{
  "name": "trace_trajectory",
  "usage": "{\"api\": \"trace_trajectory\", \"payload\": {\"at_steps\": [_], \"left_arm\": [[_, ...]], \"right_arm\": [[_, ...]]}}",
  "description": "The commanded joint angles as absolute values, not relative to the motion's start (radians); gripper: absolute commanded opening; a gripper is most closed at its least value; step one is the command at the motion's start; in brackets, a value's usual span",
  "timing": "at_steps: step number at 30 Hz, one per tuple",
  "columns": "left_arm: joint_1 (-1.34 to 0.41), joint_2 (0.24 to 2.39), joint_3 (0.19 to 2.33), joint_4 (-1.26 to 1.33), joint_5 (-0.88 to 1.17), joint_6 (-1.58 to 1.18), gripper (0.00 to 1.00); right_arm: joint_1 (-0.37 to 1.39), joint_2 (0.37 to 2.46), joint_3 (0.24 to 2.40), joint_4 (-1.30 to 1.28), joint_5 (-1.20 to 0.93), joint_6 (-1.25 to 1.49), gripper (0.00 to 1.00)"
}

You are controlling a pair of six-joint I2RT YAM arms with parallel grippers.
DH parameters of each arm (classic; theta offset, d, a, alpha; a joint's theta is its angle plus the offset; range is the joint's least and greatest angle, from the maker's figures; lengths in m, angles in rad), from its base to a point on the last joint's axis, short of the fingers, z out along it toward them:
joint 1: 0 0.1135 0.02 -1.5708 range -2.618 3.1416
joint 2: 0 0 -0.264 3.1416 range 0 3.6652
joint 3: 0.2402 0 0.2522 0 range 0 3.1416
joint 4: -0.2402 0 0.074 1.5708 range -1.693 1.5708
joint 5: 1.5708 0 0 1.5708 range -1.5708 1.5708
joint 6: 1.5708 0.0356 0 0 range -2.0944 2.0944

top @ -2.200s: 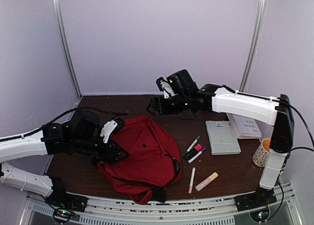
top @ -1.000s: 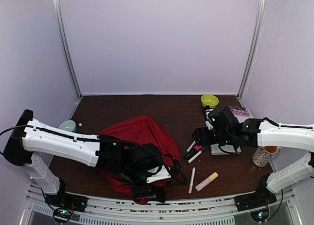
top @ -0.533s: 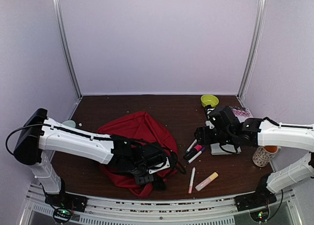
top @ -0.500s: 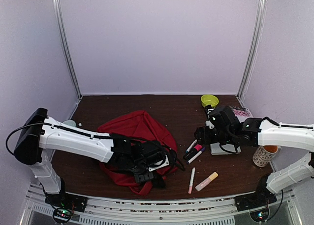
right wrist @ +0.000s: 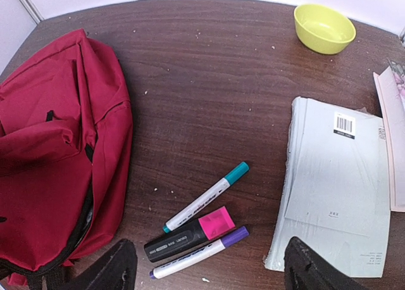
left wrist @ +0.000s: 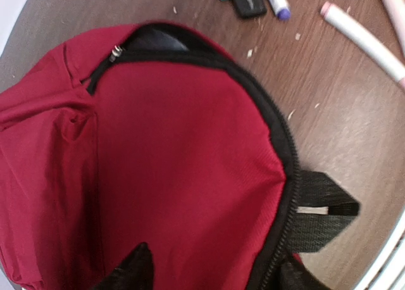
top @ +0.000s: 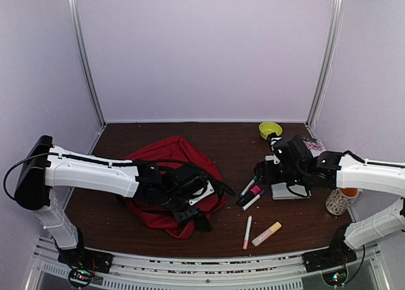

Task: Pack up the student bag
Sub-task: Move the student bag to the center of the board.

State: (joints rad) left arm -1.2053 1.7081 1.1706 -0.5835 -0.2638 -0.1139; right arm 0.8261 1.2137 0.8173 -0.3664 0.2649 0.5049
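From above, we see the student bag (top: 171,170) lying left of centre on the table (top: 209,135), with the left gripper (top: 191,217) at its near edge. The right gripper (top: 261,174) hovers by a cluster of 3 markers (top: 251,194).

Left wrist: its fingers (left wrist: 136,268) are spread wide over the red fabric.

Right wrist: its fingers (right wrist: 119,264) are spread and empty above the markers and a grey book (right wrist: 335,189).

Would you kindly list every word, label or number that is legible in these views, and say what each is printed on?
Nothing can be read in full.
Grey book: a barcode sticker, its digits too small to read; a faint line of print lower down, blurred.
Black highlighter: white print on the barrel, too small to read.
Student bag: no lettering visible.
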Motion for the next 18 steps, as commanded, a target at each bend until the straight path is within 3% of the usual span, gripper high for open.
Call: {"api": "trace_trajectory", "payload": {"at_steps": [1, 5, 18], "left_arm": [[-1.204, 1.600, 1.184, -0.529, -0.231, -0.127, 0.68], [-1.204, 1.570, 1.216, -0.545, -0.216, -0.134, 0.73], [-1.200, 1.617, 1.342, -0.537, -0.128, -0.181, 0.69]], "right_arm": [[0.818, 1.160, 0.814, -0.385, 0.316, 0.497, 0.81], [0.818, 1.126, 0.803, -0.410, 0.320, 0.501, 0.81], [0.819, 1.028, 0.771, -0.562, 0.383, 0.558, 0.81]]}}
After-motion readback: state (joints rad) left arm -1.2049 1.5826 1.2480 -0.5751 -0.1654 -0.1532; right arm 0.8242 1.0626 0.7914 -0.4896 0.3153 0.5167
